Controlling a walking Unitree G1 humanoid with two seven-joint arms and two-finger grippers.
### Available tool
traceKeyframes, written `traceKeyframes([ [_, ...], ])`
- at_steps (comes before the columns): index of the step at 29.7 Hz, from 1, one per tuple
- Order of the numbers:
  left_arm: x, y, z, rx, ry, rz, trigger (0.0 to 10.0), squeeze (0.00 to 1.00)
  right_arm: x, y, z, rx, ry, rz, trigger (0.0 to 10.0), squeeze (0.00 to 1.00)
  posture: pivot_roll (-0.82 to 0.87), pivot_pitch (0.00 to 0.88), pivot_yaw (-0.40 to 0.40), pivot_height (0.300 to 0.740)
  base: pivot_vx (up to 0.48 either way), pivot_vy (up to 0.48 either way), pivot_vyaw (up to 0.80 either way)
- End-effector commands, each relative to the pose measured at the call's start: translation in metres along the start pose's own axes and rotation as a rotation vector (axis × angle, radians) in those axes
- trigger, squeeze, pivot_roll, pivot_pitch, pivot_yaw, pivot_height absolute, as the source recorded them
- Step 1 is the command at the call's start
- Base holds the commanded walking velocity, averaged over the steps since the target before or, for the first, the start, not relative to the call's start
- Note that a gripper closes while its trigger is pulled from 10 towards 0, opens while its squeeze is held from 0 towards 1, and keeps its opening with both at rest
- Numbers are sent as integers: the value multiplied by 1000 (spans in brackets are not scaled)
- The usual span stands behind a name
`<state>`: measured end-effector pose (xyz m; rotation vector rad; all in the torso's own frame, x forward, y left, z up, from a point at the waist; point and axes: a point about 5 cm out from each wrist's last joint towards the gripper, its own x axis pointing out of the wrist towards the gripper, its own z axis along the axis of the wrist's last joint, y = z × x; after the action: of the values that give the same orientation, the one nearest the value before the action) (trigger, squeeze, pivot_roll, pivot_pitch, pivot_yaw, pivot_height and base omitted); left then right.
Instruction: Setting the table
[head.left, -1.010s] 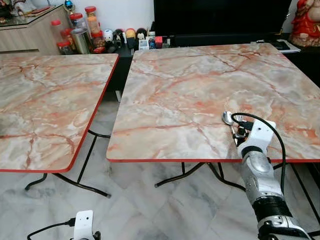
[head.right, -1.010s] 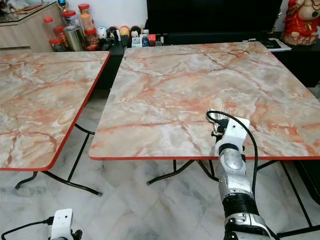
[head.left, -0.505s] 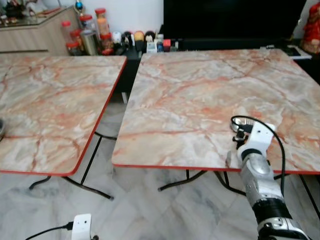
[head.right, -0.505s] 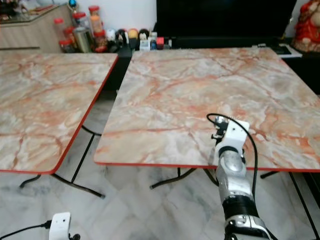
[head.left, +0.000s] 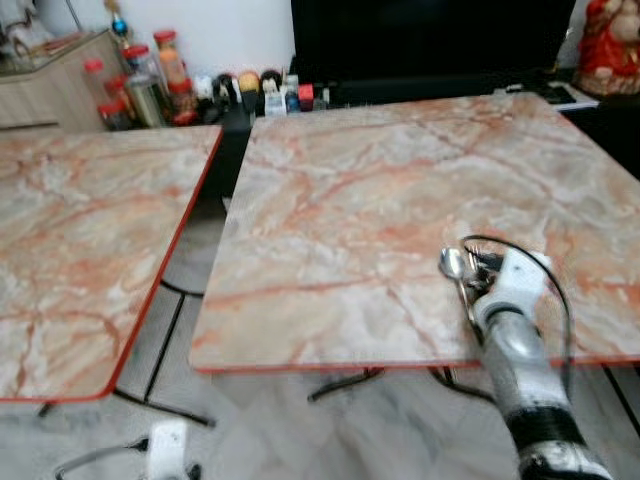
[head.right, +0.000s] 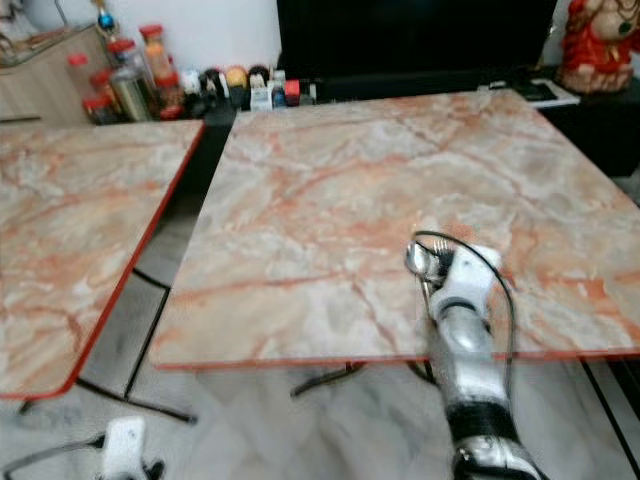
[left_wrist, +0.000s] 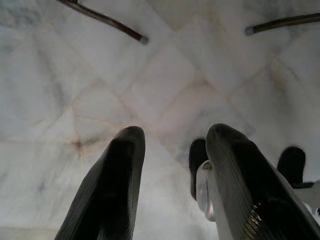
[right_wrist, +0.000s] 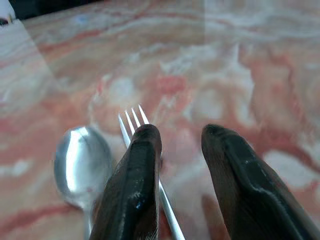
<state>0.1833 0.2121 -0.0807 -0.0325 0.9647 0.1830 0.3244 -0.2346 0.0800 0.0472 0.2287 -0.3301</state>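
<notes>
Near the front edge of the marble table (head.left: 380, 190), toward its right corner: right gripper (right_wrist: 180, 150), fingers parted, nothing clamped; spoon (right_wrist: 82, 165) and fork (right_wrist: 134, 119) side by side on the surface, just beside one finger. Left gripper (left_wrist: 172, 150), parted, empty, over floor tiles (left_wrist: 75, 75).

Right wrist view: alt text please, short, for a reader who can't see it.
Two black fingers of the right gripper sit apart over a red-veined marble table. A fork pokes out beside one finger, with a spoon next to it.
</notes>
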Motion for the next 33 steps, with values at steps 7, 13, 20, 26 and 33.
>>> traceKeyframes([
  [7,-1,13,-4,6,21,38,10000,0,0,13,5,11,5,38,10000,1000,-39,0,53,740,0,0,0],
  [13,-1,14,-5,6,24,41,10000,0,-2,21,14,-21,15,69,10000,914,-41,0,53,740,0,0,0],
  [20,-1,14,-5,3,25,41,10000,0,-6,24,7,-59,93,75,10000,0,-41,0,51,740,0,0,0],
  [26,-1,13,-5,0,28,38,10000,0,-10,23,-4,-91,173,68,10000,0,-40,0,49,740,0,0,0],
  [33,-1,14,-5,-3,29,38,10000,0,-13,19,1,-88,175,46,10000,0,-39,0,48,740,0,0,0],
])
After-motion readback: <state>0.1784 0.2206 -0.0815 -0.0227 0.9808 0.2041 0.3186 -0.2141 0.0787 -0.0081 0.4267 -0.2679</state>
